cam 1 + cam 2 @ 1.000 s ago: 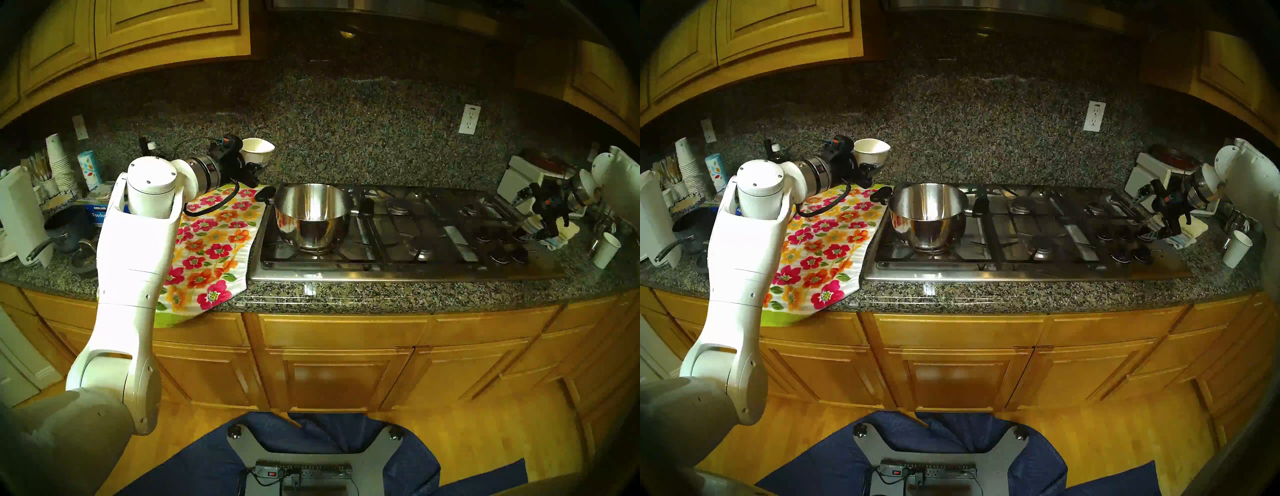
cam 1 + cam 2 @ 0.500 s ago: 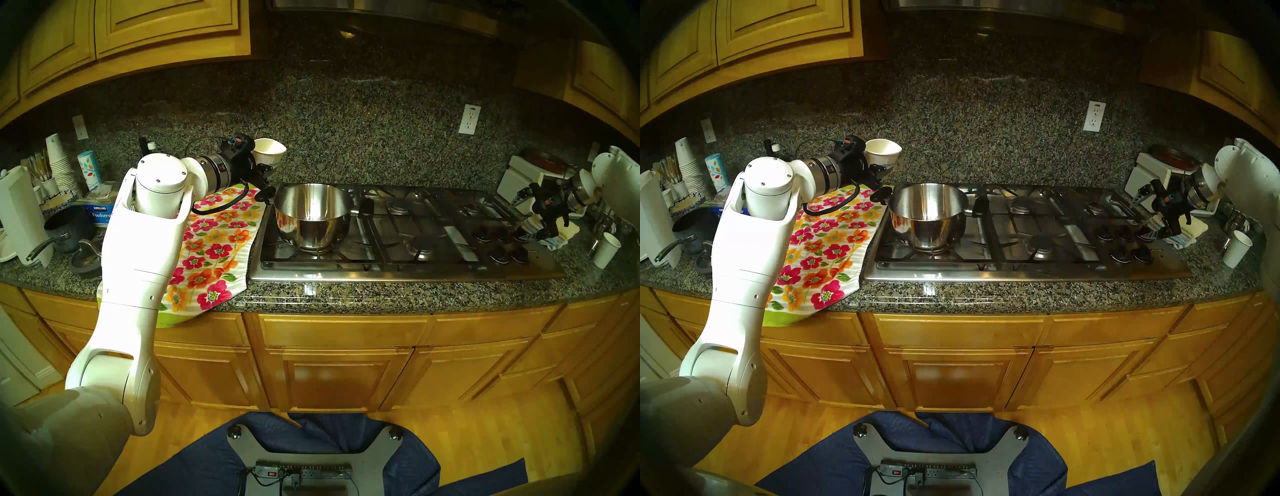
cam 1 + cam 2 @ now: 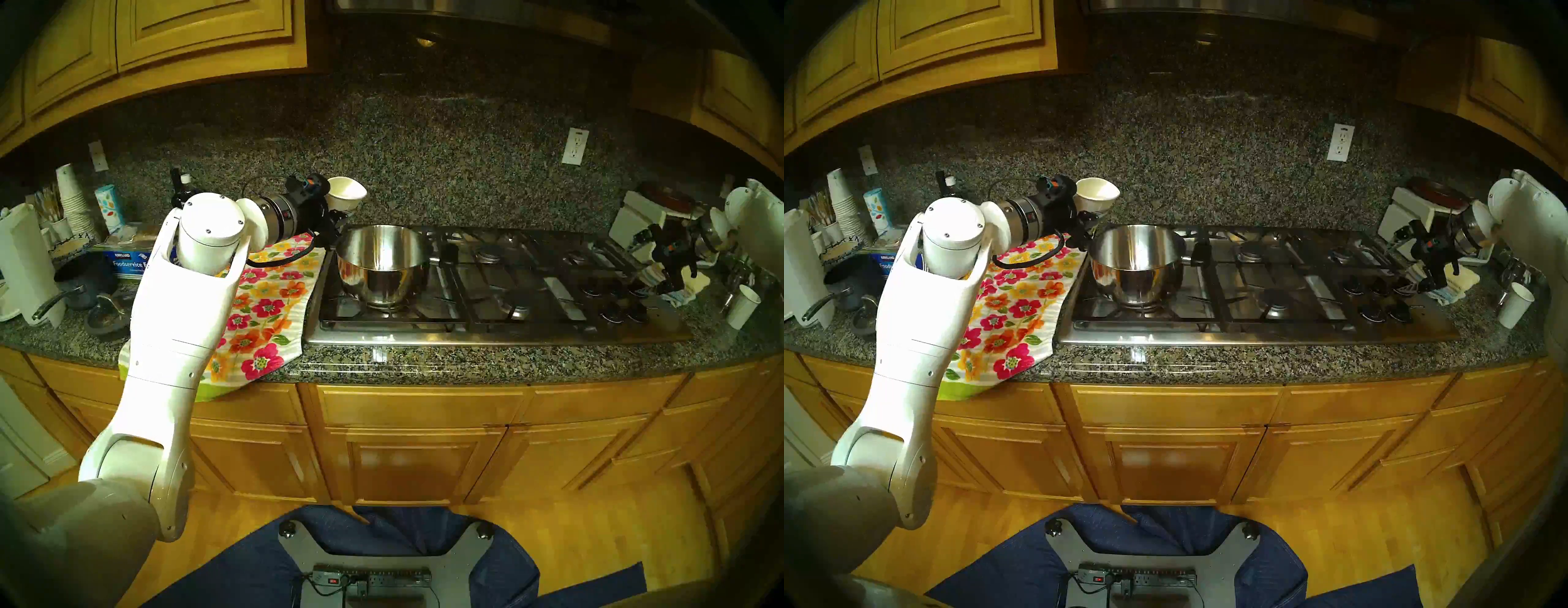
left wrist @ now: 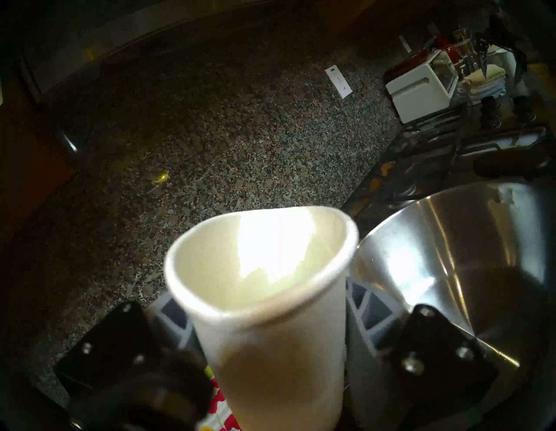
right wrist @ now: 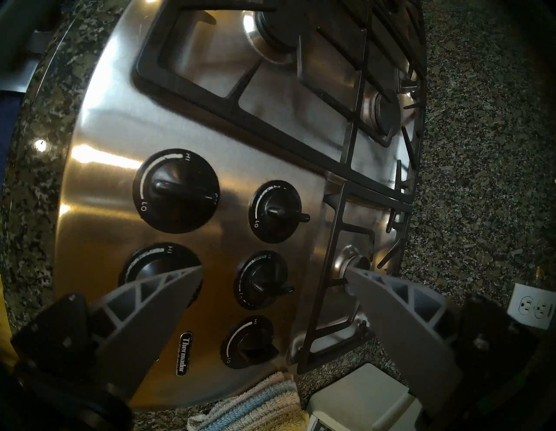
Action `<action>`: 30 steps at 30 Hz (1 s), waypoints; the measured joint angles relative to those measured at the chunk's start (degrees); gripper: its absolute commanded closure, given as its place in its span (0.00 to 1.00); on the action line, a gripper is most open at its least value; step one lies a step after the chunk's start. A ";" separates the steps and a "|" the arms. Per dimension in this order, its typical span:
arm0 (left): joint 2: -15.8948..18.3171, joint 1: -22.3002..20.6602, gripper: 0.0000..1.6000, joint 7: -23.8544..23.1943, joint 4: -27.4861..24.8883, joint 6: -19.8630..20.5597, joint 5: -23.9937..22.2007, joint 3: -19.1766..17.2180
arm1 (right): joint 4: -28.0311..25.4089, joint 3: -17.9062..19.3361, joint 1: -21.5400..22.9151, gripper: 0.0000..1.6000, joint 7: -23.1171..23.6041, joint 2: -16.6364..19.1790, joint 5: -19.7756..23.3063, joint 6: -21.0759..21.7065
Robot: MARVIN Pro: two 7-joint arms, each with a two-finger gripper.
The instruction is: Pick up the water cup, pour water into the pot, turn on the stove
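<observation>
At your far left, clutter crowds a speckled granite counter (image 3: 424,361) under wooden cabinets (image 3: 203,29). A floral towel (image 3: 263,305) lies beside the stove (image 3: 488,335). Your left gripper (image 4: 264,316) clamps the water cup (image 3: 345,193), held in the air just left of the pot (image 3: 384,263) on the front left burner. At right, your right gripper (image 5: 273,274) hangs wide open above the knobs (image 5: 176,191).
</observation>
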 measured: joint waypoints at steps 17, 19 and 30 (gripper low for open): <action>2.20 -0.62 0.64 -2.11 0.64 -5.85 1.94 1.40 | 0.00 -0.01 0.00 0.00 -0.02 0.00 0.01 -0.02; 2.52 -1.02 0.64 -2.62 1.04 -6.67 2.24 1.60 | 0.00 -0.01 -0.01 0.00 -0.03 -0.01 0.01 -0.02; 4.05 -3.37 0.64 -3.74 3.62 -11.71 4.70 2.71 | 0.03 -0.01 -0.01 0.00 -0.06 -0.01 0.01 -0.04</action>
